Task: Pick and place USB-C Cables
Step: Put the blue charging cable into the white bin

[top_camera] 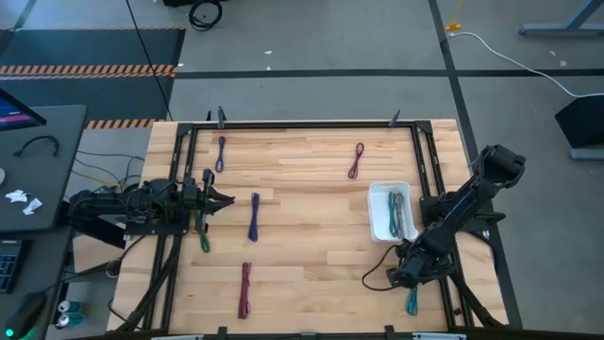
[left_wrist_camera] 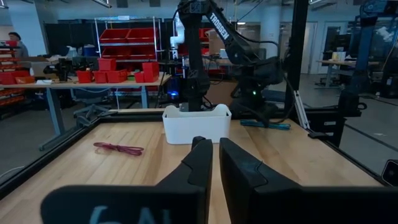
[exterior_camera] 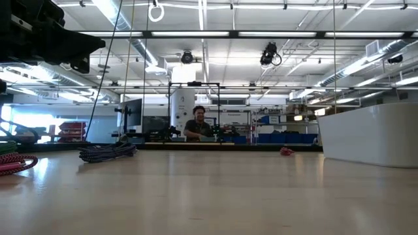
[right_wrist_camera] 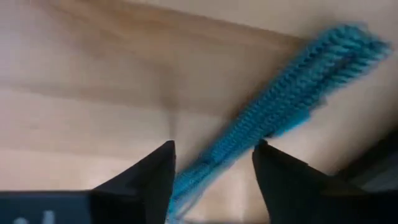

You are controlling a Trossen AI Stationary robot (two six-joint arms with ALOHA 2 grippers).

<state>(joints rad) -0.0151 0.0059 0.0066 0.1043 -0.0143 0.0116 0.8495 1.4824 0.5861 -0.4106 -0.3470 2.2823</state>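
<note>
While the left gripper (top_camera: 229, 199) waited at the left edge of the light wooden desk (top_camera: 302, 236) with its jaws almost pressed together and holding nothing, the right gripper (top_camera: 408, 280) was low over the near right corner, jaws spread on either side of the teal braided cable bundle (right_wrist_camera: 273, 121), which lay on the wood and was not pinched. Grey and teal bundles (top_camera: 396, 213) lay inside the white rectangular plastic tray (top_camera: 375, 200). On the desk, well apart, lay a purple bundle (top_camera: 220, 153), a blue bundle (top_camera: 253, 216), a maroon bundle (top_camera: 356, 160), a magenta bundle (top_camera: 244, 290) and a green bundle (top_camera: 203, 240) just beside the left gripper.
</note>
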